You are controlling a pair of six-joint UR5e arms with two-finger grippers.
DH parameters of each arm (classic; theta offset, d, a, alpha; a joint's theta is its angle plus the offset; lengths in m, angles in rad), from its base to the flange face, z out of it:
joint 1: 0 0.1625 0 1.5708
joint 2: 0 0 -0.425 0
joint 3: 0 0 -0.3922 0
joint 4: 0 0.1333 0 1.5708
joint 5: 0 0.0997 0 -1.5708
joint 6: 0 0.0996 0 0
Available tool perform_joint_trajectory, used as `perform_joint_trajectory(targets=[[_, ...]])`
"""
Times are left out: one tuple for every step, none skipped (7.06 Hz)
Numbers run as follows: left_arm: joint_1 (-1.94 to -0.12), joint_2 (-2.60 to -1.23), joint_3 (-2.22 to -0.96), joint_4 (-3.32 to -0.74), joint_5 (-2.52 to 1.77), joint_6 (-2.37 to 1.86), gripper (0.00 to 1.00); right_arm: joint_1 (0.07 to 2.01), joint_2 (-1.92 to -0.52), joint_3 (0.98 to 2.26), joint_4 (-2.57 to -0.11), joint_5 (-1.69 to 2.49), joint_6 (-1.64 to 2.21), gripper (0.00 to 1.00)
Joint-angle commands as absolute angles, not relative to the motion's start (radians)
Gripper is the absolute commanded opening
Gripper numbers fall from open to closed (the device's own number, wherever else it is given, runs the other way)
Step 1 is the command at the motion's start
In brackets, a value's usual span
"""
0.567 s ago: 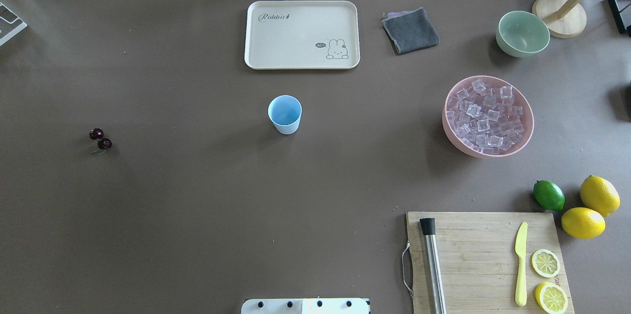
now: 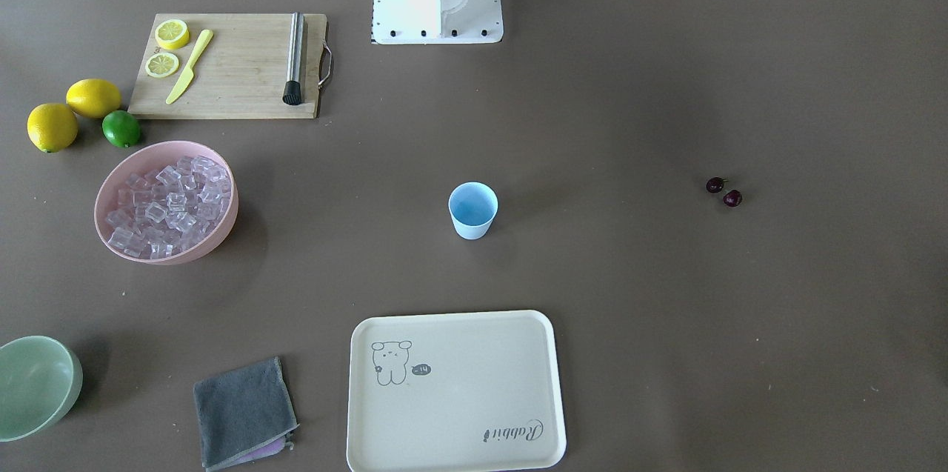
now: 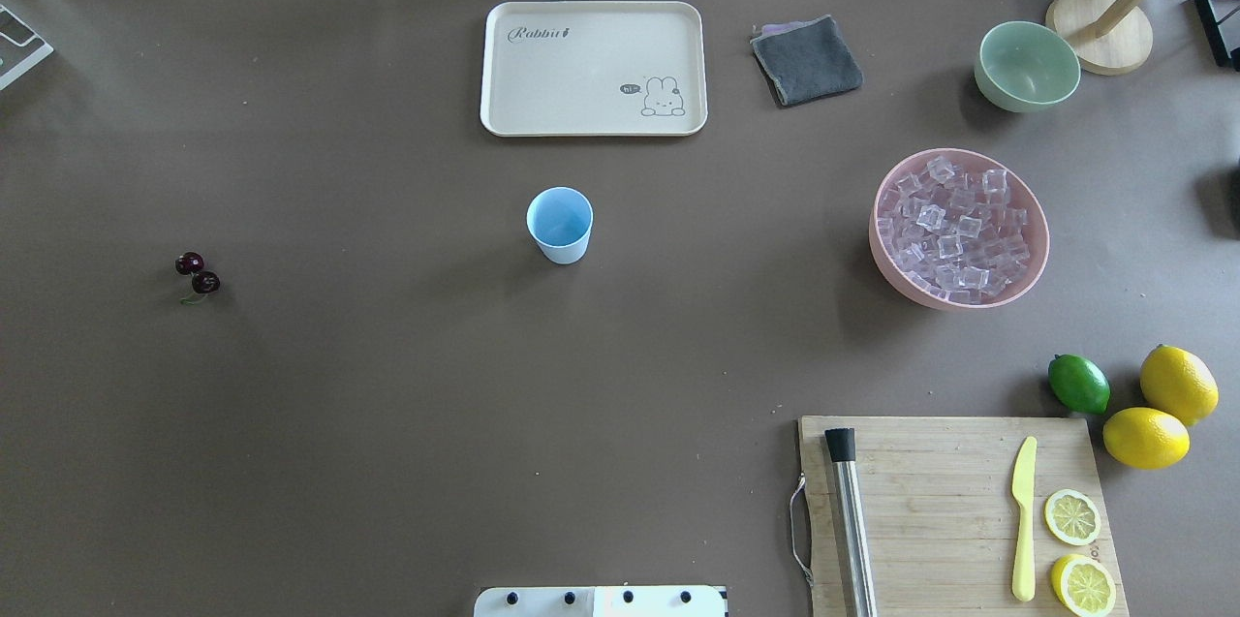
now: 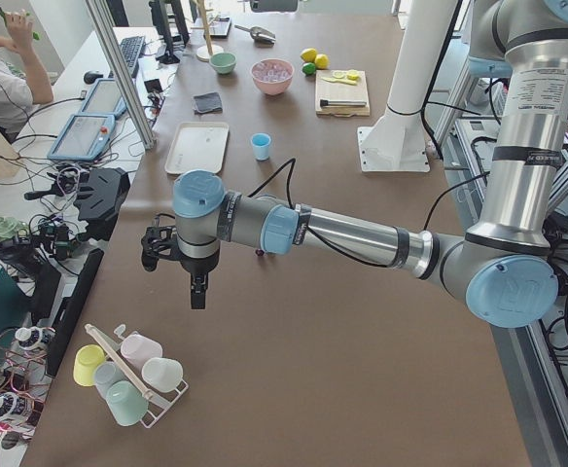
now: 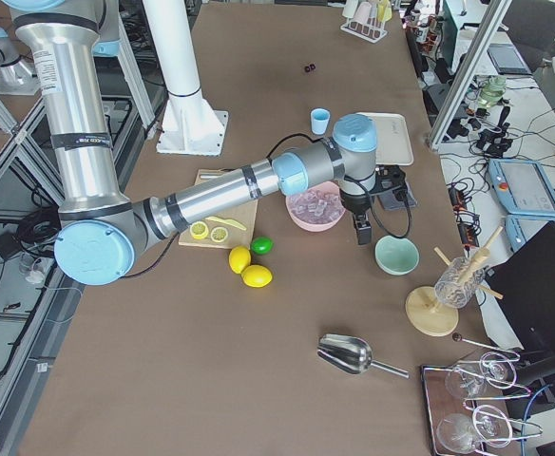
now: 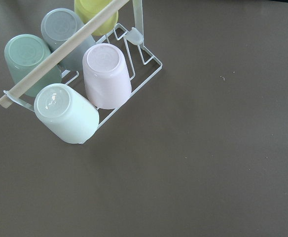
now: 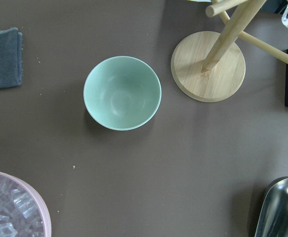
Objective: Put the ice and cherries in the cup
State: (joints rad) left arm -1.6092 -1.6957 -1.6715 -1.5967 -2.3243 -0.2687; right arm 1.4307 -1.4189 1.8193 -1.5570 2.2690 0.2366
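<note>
The light-blue cup (image 3: 560,225) stands upright and empty mid-table; it also shows in the front view (image 2: 472,210). The cherries (image 3: 198,274) lie far to its left. The ice (image 3: 954,230) fills the pink bowl (image 3: 875,244) on the right. Neither gripper shows in the overhead or front view. In the exterior left view my left gripper (image 4: 198,292) hangs past the cherries, near a cup rack (image 6: 85,74). In the exterior right view my right gripper (image 5: 361,233) hangs between the pink bowl and the green bowl (image 7: 122,92). I cannot tell whether either is open or shut.
A cream tray (image 3: 593,67) and grey cloth (image 3: 806,60) lie beyond the cup. A cutting board (image 3: 954,510) with muddler, knife and lemon slices is front right, next to a lime (image 3: 1078,384) and two lemons. A metal scoop (image 5: 354,355) and wooden stand (image 7: 208,66) lie further right.
</note>
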Motion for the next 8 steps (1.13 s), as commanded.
perform_joint_trajectory(targets=[[-1.608,-1.698,-1.667,-1.597,-2.31,-0.268,0.98,1.431,-1.417,1.822,-1.557,2.27,0.238,1.0],[-1.603,-1.698,-1.664,-1.597,-2.31,-0.27,0.98,1.431,-1.414,1.816,-1.557,2.27,0.236,1.0],[-1.601,-1.698,-1.645,-1.588,-2.315,-0.27,0.98,1.431,-1.414,1.813,-1.557,2.27,0.236,1.0],[-1.601,-1.697,-1.64,-1.583,-2.318,-0.27,0.98,1.43,-1.411,1.81,-1.557,2.269,0.236,1.0],[-1.6,-1.713,-1.647,-1.513,-2.318,-0.27,0.98,1.431,-1.416,1.812,-1.557,2.261,0.229,1.0],[-1.598,-1.791,-1.641,-1.371,-2.319,-0.268,0.98,1.43,-1.416,1.815,-1.559,2.263,0.241,1.0],[-1.6,-1.808,-1.658,-1.329,-2.319,-0.267,0.98,1.405,-1.41,1.809,-1.559,2.261,0.297,1.0],[-1.598,-1.807,-1.661,-1.331,-2.319,-0.267,0.98,1.381,-1.382,1.807,-1.568,2.261,0.305,1.0]])
